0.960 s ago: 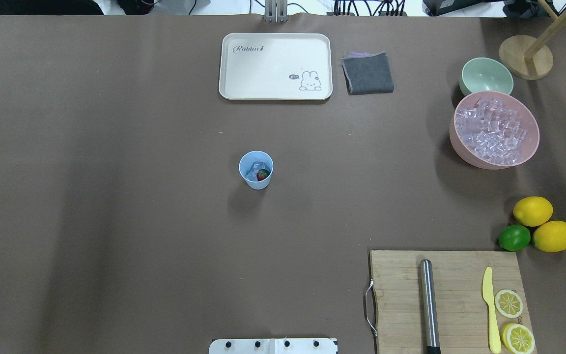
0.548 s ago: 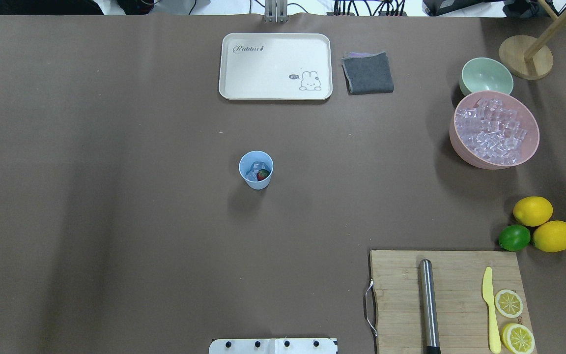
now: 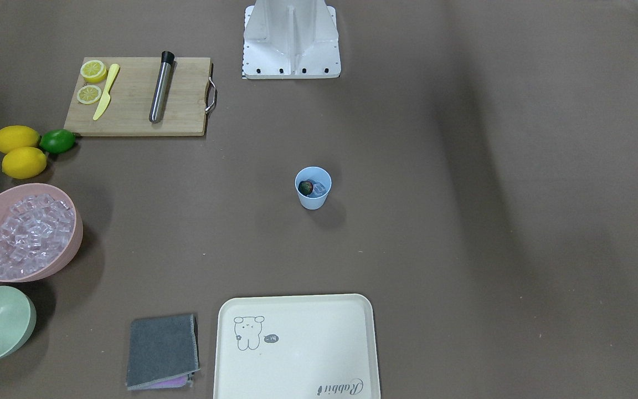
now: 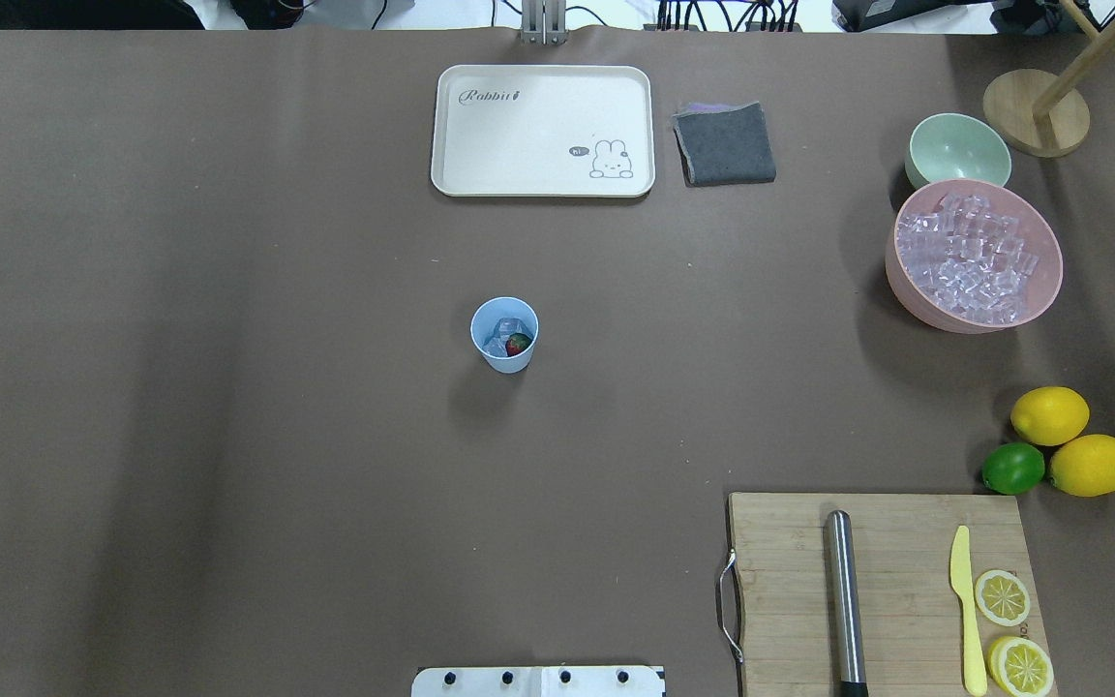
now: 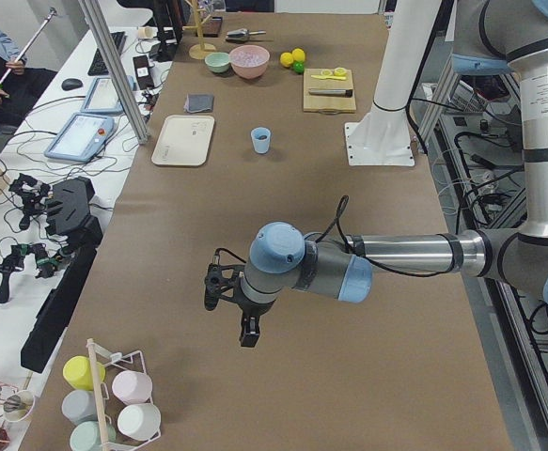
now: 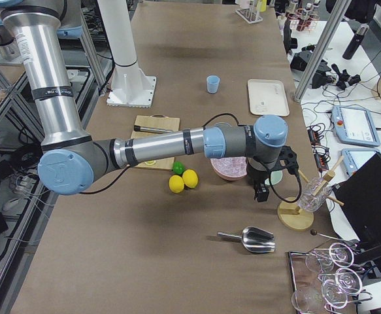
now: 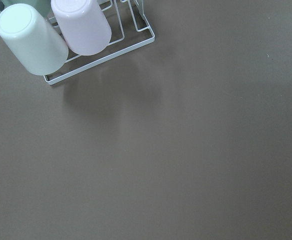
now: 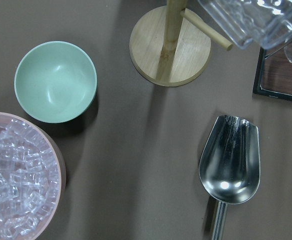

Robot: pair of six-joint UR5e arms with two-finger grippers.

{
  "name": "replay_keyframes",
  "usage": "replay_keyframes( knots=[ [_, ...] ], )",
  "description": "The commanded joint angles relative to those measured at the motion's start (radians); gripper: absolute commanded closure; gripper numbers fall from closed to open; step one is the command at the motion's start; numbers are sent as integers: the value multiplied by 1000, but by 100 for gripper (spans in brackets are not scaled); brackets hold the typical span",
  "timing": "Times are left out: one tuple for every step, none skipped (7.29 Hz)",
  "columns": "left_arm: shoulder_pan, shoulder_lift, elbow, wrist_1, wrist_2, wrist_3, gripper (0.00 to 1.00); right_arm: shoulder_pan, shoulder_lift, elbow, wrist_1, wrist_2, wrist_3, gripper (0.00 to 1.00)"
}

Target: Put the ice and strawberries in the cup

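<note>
Overhead exterior gives you the cup [image 4: 504,335] upright near the middle of the table [image 4: 228,387], with the strawberry [image 4: 518,344] inside it against the near-right wall and ice [image 4: 497,336] beside it. Broad brown tabletop surrounds the cup on every side. The tray [image 4: 519,145] lies well apart toward the far edge, and the cutting board [image 4: 780,581] sits at the near edge on the robot's right. More cubes fill the pink bowl [image 4: 898,290], far to the right.

Neither arm is near the cup. In the exterior left view, the left arm reaches level across the table with its wrist turned down. The left gripper [image 5: 246,338] hangs over bare surface close to the wire rack [image 7: 100,60] of upturned cups at that end. You cannot tell how its jaws stand.

In the exterior right view, the right arm stretches out level past the pink bowl. The right gripper [image 6: 262,194] points down among the green bowl [image 8: 55,81], the wooden stand [image 8: 170,47] and the metal scoop [image 8: 230,160]. Its jaws cannot be judged either.
</note>
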Motion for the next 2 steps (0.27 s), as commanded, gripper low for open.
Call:
replay_keyframes(
  knots=[
    [0, 0, 2, 0, 0, -3, 2, 0, 1, 3, 1, 1, 0, 1],
    [0, 0, 1, 1, 0, -3, 2, 0, 0, 12, 1, 0, 0, 1]
  ],
)
